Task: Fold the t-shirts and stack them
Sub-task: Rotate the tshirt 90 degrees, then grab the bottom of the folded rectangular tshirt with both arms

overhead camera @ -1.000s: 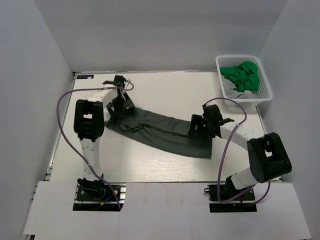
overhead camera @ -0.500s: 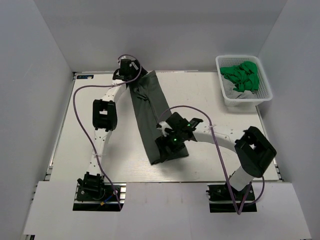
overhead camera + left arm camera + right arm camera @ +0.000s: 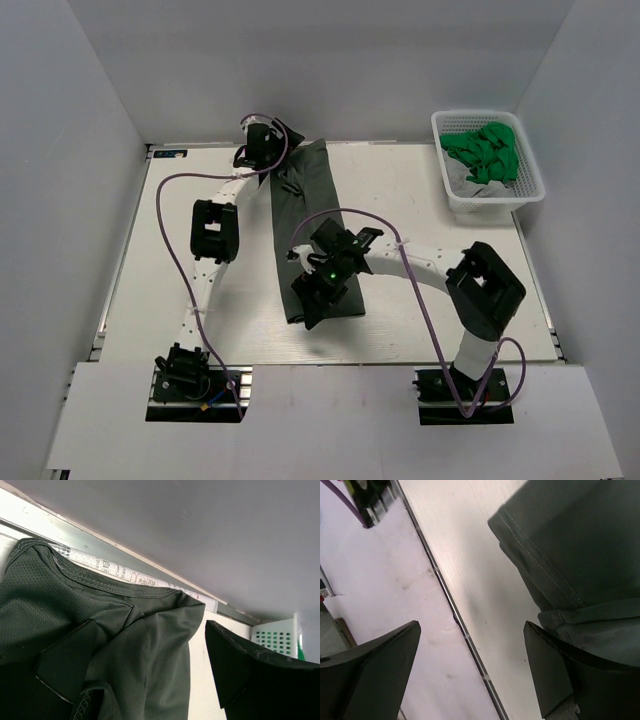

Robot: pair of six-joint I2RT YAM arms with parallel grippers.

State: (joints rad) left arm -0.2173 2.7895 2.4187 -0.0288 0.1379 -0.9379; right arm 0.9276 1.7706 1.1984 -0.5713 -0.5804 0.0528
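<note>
**Q:** so where's the shirt at right now?

**A:** Nearest my bases first. My right gripper (image 3: 471, 630) sits at the near end of the charcoal grey t-shirt (image 3: 305, 215). Its fingers are spread wide, with the hem right by one finger and nothing pinched. A second ago that shirt was a long band lying crossways on the table (image 3: 420, 190). Now it's swung round and runs near-to-far, a bit left of centre.

**Q:** and the other arm?

**A:** My left gripper (image 3: 150, 625) is at the far end by the back wall, also wide apart. A stitched edge is bunched round one finger, though I honestly can't tell if it's draped on it or just behind it. My read is that both ends are let go and the band is laid out, so next it gets folded shorter. The green t-shirts (image 3: 485, 150) haven't budged. They're piled in the white lattice basket (image 3: 495, 200) in the far right corner, so most of the job's ahead.

**Q:** any text anywhere?

**A:** There's a printed strip (image 3: 107, 566) along the table's far edge, but it's too blurry to read. No logo on the shirt that I can see.
</note>
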